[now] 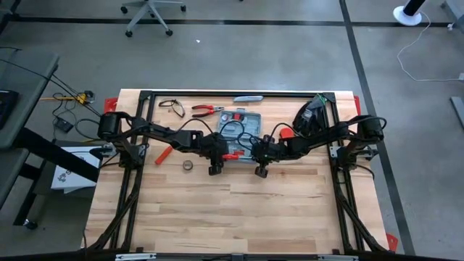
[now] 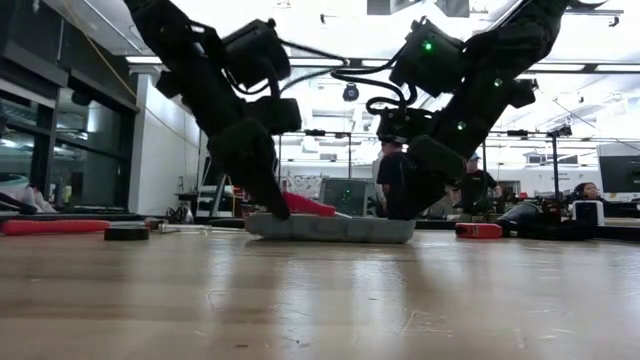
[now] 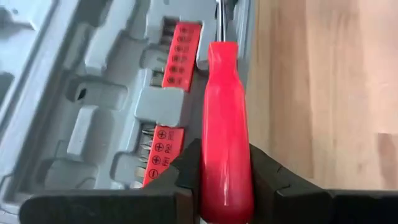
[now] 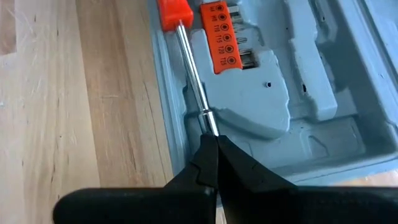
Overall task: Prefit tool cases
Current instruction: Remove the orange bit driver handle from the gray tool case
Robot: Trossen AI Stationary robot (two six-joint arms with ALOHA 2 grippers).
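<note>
Two grippers hold one red-handled steel-shaft screwdriver (image 3: 225, 118) over the open grey-blue plastic tool case (image 1: 241, 123) at the table's far middle: left gripper (image 3: 225, 180) closed on the handle, right gripper (image 4: 211, 155) pinching the shaft. My left gripper is moving while the right one stays still.

My two arms are matte black, built of chunky jointed segments with thin black cables looping off them. A small green light glows on my right arm's housing. My left claw (image 3: 225, 186) has blunt, angular black fingers; my right claw (image 4: 214, 168) has black fingers tapering to narrow wedge tips.
</note>
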